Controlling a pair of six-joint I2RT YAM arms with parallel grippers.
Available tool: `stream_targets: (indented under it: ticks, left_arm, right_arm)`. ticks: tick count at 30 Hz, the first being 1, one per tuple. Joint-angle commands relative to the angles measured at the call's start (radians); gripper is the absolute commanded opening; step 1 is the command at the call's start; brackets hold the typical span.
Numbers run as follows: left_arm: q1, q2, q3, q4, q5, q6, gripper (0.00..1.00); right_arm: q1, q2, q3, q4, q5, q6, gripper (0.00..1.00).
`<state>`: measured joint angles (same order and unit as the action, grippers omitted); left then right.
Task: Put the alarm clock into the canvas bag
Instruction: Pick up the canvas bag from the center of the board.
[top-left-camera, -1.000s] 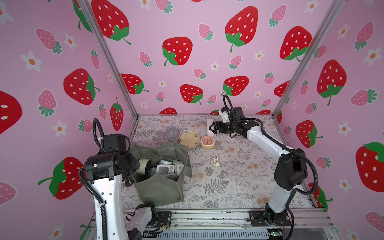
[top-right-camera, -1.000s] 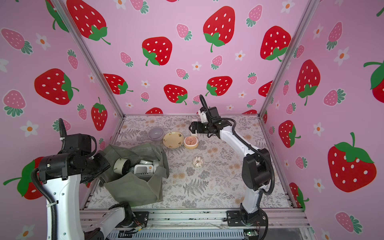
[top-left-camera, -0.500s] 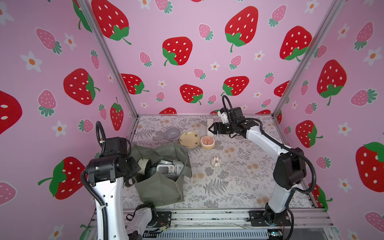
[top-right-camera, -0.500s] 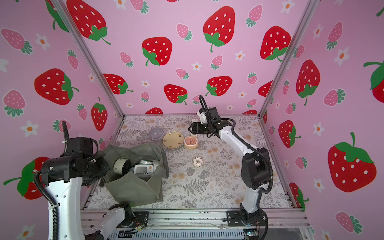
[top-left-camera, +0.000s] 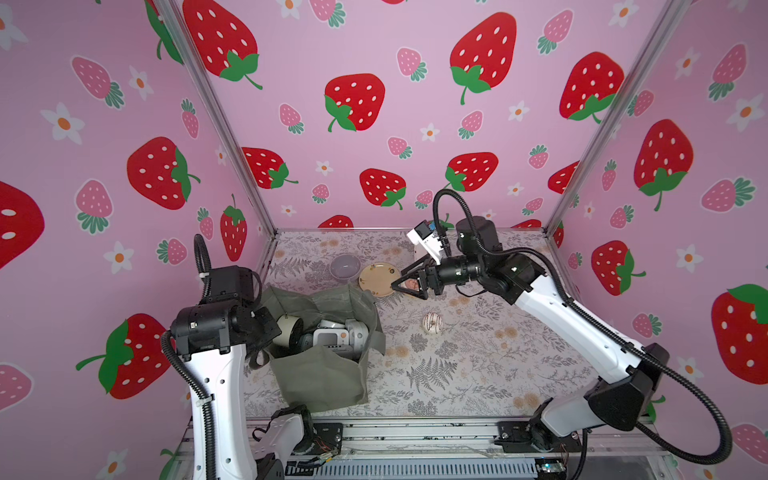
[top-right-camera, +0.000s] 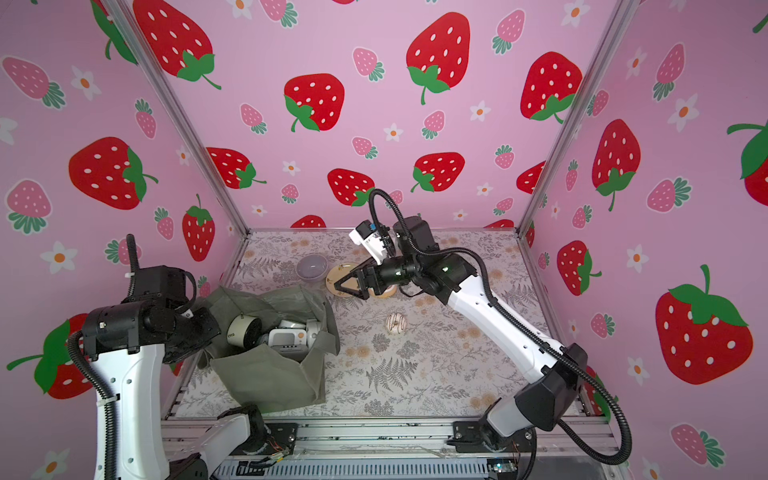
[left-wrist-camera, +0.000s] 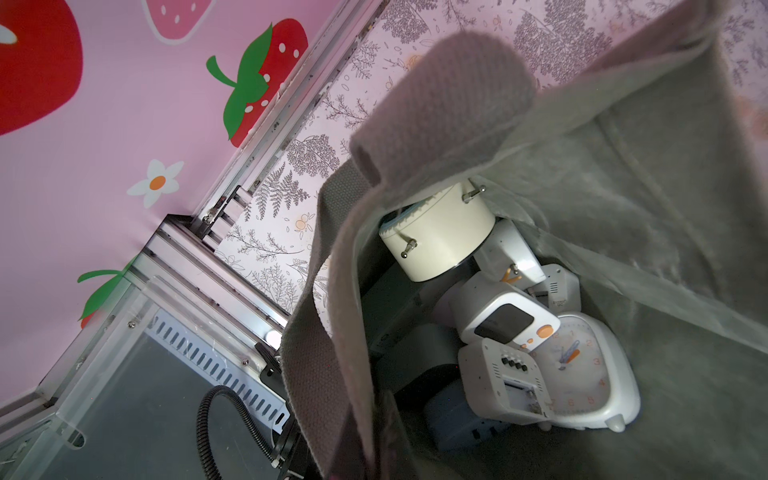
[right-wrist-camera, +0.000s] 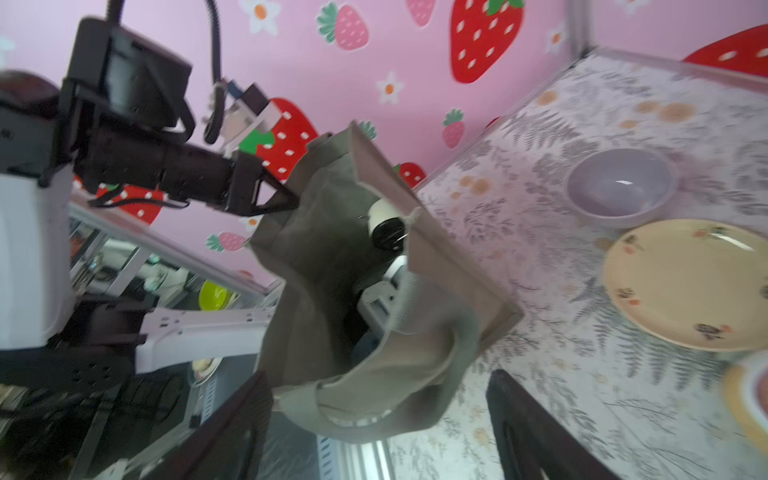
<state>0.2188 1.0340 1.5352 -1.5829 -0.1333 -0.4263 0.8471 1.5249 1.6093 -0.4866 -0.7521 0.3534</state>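
Left end effector (right-wrist-camera: 291, 199) closed since earlier, clamping one canvas bag (top-left-camera: 320, 374); right end effector (top-left-camera: 402, 283) apart; one bowl (top-left-camera: 345, 266).

Canvas bag (top-left-camera: 324, 374) is sitting at the table's (top-left-camera: 478, 365) 8 o'clock, with alarm clocks (top-left-camera: 332, 337) lying inside it. Bowl (top-left-camera: 345, 266) is resting at 11 o'clock, plate (top-left-camera: 376, 280) just beside, at its 4 o'clock. Doughnut (top-left-camera: 432, 323) is lying near centre.

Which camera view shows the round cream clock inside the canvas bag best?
The left wrist view: the round cream clock is close and sharp there, lying on other clocks inside the canvas bag. Both top views show it small; the right wrist view shows it partly behind the bag's rim.
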Motion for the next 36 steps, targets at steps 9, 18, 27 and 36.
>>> stream_targets:
  ticks: [9, 18, 27, 36]
  left_arm:
    - [0.004, 0.023, 0.071, -0.032, 0.016, 0.036, 0.0]
    - [0.004, 0.017, 0.051, -0.027, 0.054, 0.052, 0.0]
    - [0.005, 0.004, 0.19, -0.032, 0.09, 0.07, 0.0]
    - [0.005, 0.01, 0.487, 0.213, 0.261, 0.037, 0.0]
  right_arm:
    - [0.112, 0.278, 0.343, -0.397, 0.157, -0.06, 0.74]
    - [0.172, 0.374, 0.409, -0.445, 0.208, -0.009, 0.41]
    - [0.14, 0.314, 0.434, -0.35, 0.107, -0.036, 0.0]
    - [0.015, 0.068, 0.203, 0.11, -0.061, 0.212, 0.0]
